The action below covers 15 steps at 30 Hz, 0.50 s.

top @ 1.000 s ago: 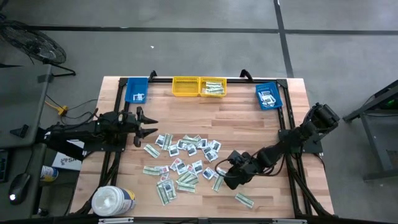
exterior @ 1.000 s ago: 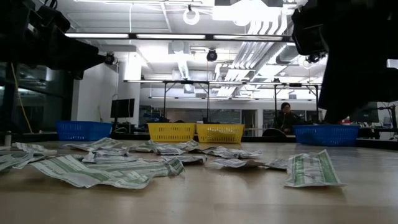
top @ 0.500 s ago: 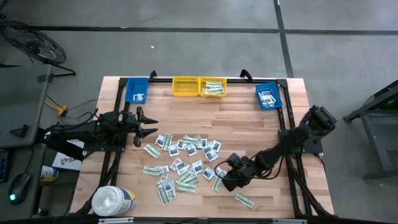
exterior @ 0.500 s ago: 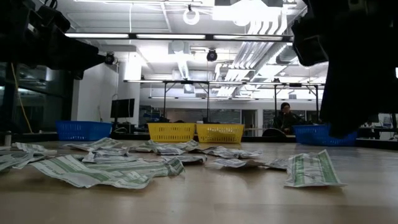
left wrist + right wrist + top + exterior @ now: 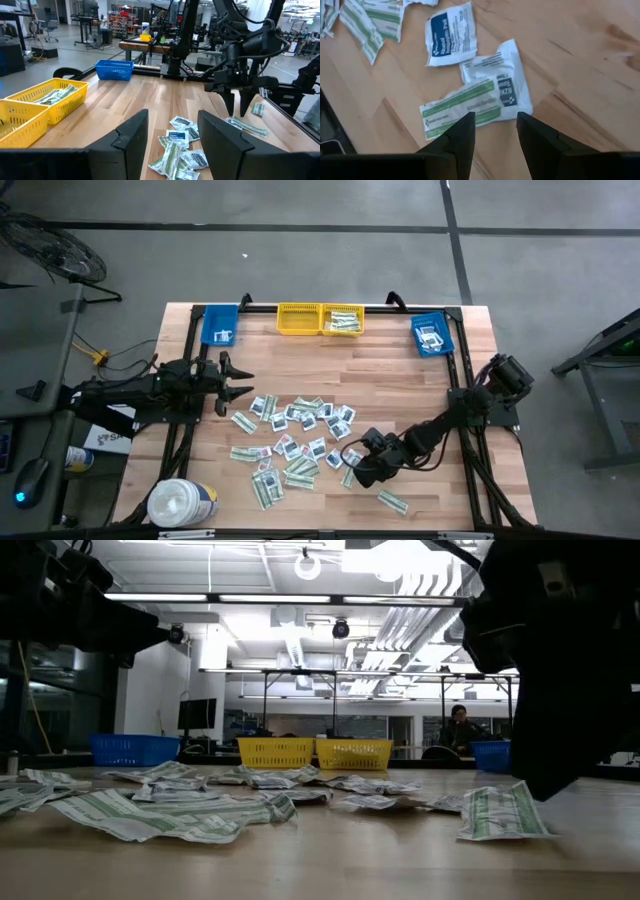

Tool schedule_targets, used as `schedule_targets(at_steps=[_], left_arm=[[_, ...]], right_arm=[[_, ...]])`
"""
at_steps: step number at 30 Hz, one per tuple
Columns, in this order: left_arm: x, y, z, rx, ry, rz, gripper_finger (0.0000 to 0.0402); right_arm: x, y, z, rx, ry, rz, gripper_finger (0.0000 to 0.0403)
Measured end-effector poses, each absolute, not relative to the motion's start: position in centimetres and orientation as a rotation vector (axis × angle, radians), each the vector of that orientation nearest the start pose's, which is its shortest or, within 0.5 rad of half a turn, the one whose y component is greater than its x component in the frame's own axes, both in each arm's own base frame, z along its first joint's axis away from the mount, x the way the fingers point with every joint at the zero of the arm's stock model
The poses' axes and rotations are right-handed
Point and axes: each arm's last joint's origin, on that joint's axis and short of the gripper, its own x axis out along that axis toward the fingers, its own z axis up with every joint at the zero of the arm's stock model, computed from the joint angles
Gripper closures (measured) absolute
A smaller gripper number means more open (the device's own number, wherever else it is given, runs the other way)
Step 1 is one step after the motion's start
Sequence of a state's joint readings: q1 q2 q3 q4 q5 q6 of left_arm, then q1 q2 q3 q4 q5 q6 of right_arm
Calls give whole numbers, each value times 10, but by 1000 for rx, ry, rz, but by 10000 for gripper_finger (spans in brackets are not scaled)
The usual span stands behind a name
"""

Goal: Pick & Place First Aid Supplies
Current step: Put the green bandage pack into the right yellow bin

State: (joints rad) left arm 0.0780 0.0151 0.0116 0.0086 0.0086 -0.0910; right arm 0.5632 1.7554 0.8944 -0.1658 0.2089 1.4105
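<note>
Right claw lining up on a green-striped strip packet

The green strip packet [image 5: 460, 107] lies flat near the desk's front edge, at the right end of the heap of packets [image 5: 295, 445], overlapping a white square packet [image 5: 501, 80]. The right claw [image 5: 493, 131], fingers spread, hovers just above; it should straddle the strip only. The left claw [image 5: 240, 383] waits spread near the left edge.
</note>
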Motion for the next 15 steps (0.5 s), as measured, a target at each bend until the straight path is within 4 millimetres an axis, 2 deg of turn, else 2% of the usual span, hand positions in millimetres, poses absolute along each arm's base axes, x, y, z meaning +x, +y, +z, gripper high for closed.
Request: schedule_targets(at_steps=[15], left_arm=[[98, 7, 167, -91, -8, 69, 229]], right_arm=[[281, 162, 134, 907, 969, -382, 263]])
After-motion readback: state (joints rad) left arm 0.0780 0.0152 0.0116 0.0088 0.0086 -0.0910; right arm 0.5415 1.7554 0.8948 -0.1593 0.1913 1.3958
